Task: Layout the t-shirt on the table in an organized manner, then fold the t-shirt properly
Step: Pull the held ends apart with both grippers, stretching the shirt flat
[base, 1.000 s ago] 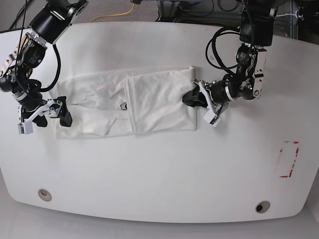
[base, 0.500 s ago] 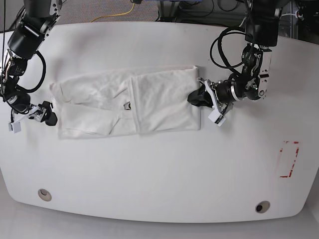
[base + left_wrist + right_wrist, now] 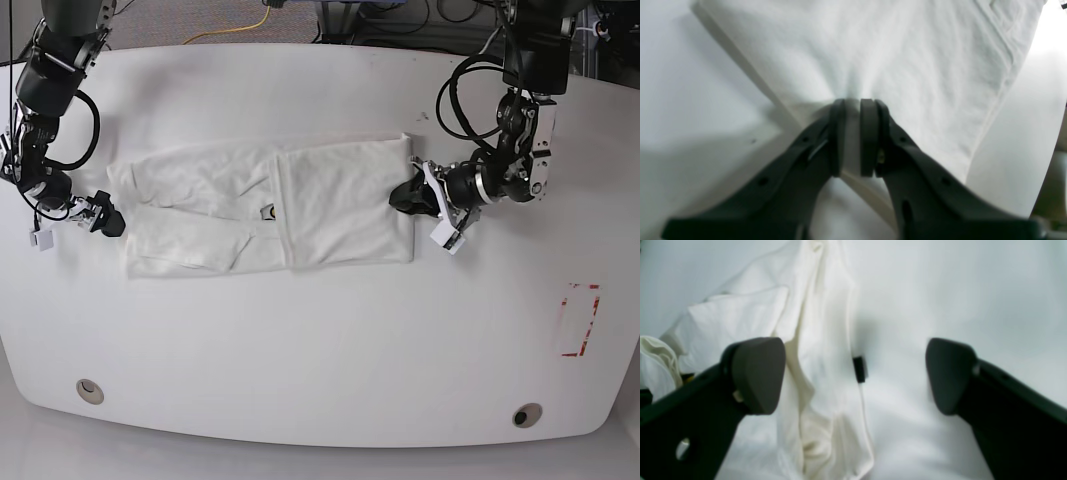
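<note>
The t-shirt (image 3: 250, 205) lies on the table (image 3: 320, 350) as a long white band, folded lengthwise, print hidden, a small dark tag (image 3: 265, 211) near its middle. My left gripper (image 3: 402, 198) is at the band's right edge, shut on the cloth. In the left wrist view the left gripper (image 3: 852, 106) pinches a ridge of the t-shirt (image 3: 873, 50). My right gripper (image 3: 73, 229) stands open just off the shirt's left end. In the right wrist view the right gripper (image 3: 853, 373) is wide open above rumpled t-shirt (image 3: 820, 340), nothing between its pads.
Two round grommet holes (image 3: 90, 388) (image 3: 527, 414) sit near the table's front edge. A red tape rectangle (image 3: 580, 320) marks the right side. Cables, one yellow (image 3: 240, 28), run behind the far edge.
The left gripper has drawn the shirt's right edge a little further right. The right arm has swung left, its open gripper now clear of the shirt's left end.
</note>
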Tool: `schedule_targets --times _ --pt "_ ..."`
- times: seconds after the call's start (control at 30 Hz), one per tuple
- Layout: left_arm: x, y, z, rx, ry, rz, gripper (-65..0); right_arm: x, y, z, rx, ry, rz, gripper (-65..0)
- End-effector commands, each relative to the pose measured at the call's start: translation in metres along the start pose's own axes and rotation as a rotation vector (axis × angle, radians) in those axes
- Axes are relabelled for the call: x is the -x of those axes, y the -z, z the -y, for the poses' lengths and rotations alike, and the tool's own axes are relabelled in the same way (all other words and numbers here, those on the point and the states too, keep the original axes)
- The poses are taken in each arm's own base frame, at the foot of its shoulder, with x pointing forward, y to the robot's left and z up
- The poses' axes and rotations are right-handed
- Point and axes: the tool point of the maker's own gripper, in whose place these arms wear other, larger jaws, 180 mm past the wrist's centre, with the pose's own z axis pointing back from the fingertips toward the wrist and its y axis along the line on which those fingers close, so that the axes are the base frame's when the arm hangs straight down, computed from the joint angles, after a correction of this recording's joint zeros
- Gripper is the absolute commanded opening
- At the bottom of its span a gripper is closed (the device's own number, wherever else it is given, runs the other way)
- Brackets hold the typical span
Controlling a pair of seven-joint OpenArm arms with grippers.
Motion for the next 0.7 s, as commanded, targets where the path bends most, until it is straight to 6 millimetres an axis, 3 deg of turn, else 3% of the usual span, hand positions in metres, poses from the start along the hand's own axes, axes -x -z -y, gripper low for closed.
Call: schedule_targets --times 0.0,0.23,0.67 --pt "0.019 -0.012 -0.022 -0.076 0.030 -0.108 -57.6 0.001 -0.001 -0.001 -0.004 -0.003 0.000 0.0" --pt "0.023 -0.023 -0.030 -0.082 0.063 -0.132 -57.6 0.024 0.015 -0.018 -0.051 0.027 -0.051 0.0" --pt "0.023 -0.027 -0.035 -0.094 0.068 -0.138 -57.6 0.035 0.030 -0.085 -0.156 -0.091 -0.072 0.0"
